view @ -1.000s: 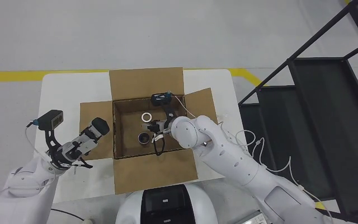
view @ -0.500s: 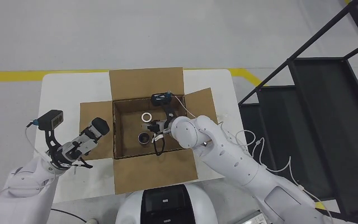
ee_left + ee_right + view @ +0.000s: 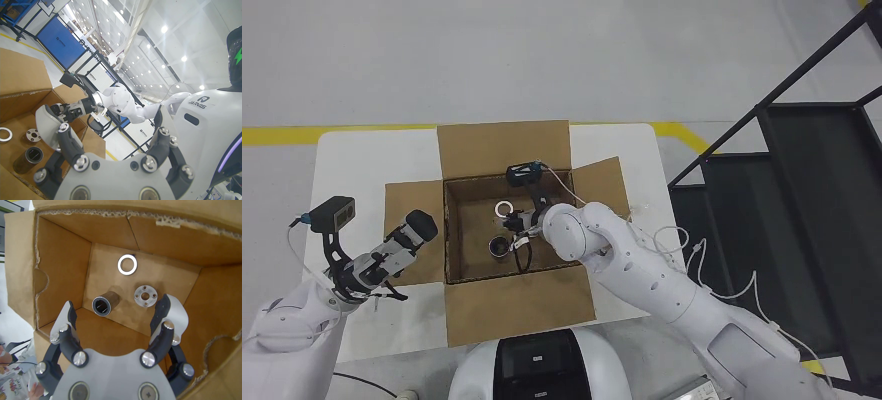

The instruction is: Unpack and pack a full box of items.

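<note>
An open cardboard box (image 3: 504, 148) sits mid-table. On its floor lie a flat metal ring (image 3: 127, 264), a round flange with holes (image 3: 145, 296) and a dark cylinder with a black end (image 3: 103, 304). My right gripper (image 3: 117, 306) hangs open inside the box mouth, above the cylinder and flange and touching neither. From above, the ring (image 3: 504, 209) and cylinder (image 3: 500, 246) lie beside that gripper (image 3: 517, 236). My left gripper (image 3: 103, 121) is open and empty, held over the box's left flap (image 3: 414, 232) and pointing toward the box.
The box's four flaps (image 3: 607, 190) are folded outward over the white table (image 3: 362, 160). A black staircase frame (image 3: 782, 160) stands to the right of the table. The box walls (image 3: 62, 262) rise close around the right gripper.
The right arm has shifted slightly to the left over the box. The left arm has kept still.
</note>
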Available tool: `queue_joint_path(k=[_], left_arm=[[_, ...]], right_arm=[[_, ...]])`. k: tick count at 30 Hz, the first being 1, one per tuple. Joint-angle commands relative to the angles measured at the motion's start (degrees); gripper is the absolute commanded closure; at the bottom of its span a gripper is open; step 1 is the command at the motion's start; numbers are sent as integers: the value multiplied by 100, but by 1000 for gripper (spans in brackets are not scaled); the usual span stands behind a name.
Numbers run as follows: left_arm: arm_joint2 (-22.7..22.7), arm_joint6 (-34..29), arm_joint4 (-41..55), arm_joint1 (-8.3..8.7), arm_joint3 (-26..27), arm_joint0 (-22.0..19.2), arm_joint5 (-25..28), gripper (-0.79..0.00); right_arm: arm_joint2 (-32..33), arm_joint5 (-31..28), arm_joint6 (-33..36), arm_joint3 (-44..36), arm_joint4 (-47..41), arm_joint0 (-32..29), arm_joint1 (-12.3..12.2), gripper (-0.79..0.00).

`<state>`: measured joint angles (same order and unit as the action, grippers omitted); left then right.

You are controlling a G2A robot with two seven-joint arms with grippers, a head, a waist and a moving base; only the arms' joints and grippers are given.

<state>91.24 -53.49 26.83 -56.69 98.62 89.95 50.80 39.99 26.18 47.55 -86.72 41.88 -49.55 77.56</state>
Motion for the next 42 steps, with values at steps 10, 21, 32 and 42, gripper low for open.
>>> queue_joint_path(k=[10,21,32,42], left_arm=[[0,0,0,0,0,0,0,-785],[0,0,0,0,0,0,0,-785],[0,0,0,0,0,0,0,-785],[0,0,0,0,0,0,0,-785]], right_arm=[[-993,460,-1094,1591,350,548,669,-785],[-1174,1023,-2079,2298,222,394,1138,-708],[-1165,1624,-2156,2817,425,453,1448,-388],[-1088,1343,-2203,3247,295,539,1716,-548]])
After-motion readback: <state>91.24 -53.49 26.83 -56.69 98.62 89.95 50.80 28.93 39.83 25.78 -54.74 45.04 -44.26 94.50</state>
